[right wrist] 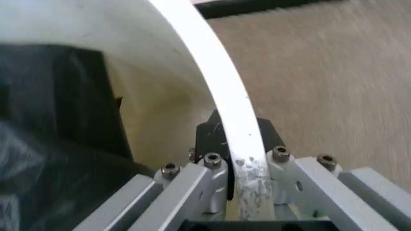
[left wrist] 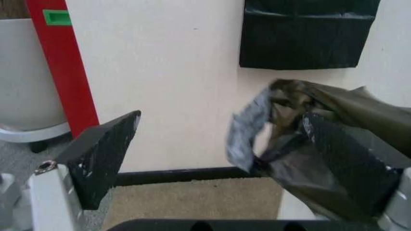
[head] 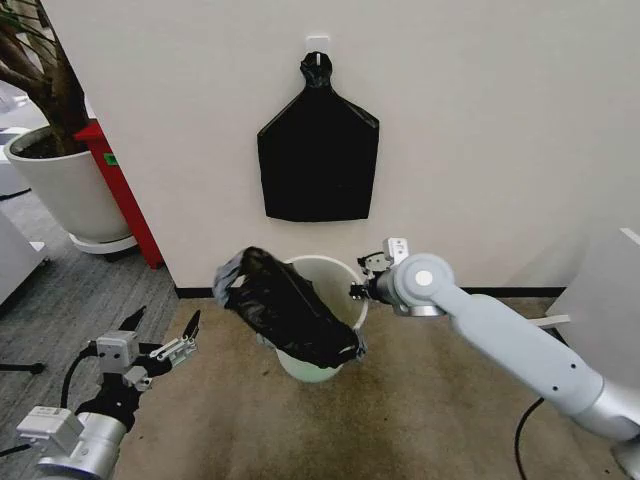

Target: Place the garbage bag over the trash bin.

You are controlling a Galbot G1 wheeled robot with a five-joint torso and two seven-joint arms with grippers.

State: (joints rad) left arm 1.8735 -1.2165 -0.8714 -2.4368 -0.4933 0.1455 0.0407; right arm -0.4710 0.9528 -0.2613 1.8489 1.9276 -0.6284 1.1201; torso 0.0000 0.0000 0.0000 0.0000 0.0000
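Left gripper, head view: one left gripper (head: 160, 335) hovered near and to the left, its two dark fingers spread apart with nothing between them, well apart from the bin.
Trash bin, head view: one cream-white trash bin (head: 335, 270) stood on the tan carpet (head: 420, 420) close to the wall (head: 480, 120).
Garbage bag, head view: one black garbage bag (head: 290, 305) lay bunched across the bin's mouth, spilling over the near-left rim.
Right gripper, head view: one right gripper (head: 362, 290) sat at the bin's right rim.
Other things, head view: one flat black bag bundle (head: 318, 160) hung on the wall above the bin; one white plant pot (head: 65, 190) and one red panel (head: 125, 195) stood far left.
Left wrist view: two black fingers (left wrist: 103, 154) were splayed wide; the crumpled bag (left wrist: 301, 125) showed beyond them, just past the finger on its side, whether touching I cannot tell.
Right wrist view: the bin's rolled rim (right wrist: 224, 96) ran between the right gripper's fingers (right wrist: 209, 139), which were clamped on it, one inside the wall and one outside; the bag (right wrist: 51, 134) lay inside the bin, beside the inner finger.
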